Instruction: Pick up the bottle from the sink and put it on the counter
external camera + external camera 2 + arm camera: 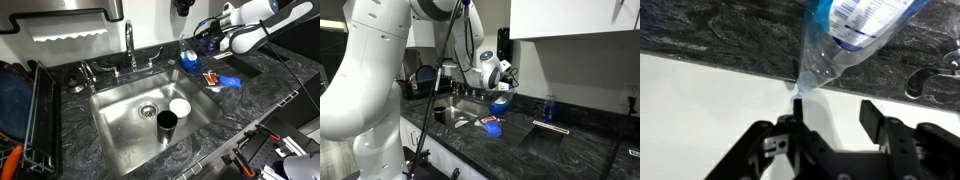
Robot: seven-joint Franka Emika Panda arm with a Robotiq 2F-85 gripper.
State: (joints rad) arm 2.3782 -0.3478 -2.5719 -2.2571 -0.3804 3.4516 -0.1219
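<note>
The bottle, clear with a white label and blue liquid, is on the dark marbled counter behind the sink's far right corner, outside the steel sink. It also shows in the other exterior view. My gripper is just beside and above it, also seen from the other exterior side. In the wrist view the bottle lies beyond the fingertips, its narrow end touching one finger. The gripper is open, with nothing between the fingers.
A black cup and a white bowl sit in the sink by the drain. The chrome faucet stands behind the basin. A flat blue object lies on the counter. A darker blue bottle stands further along. A dish rack is beside the sink.
</note>
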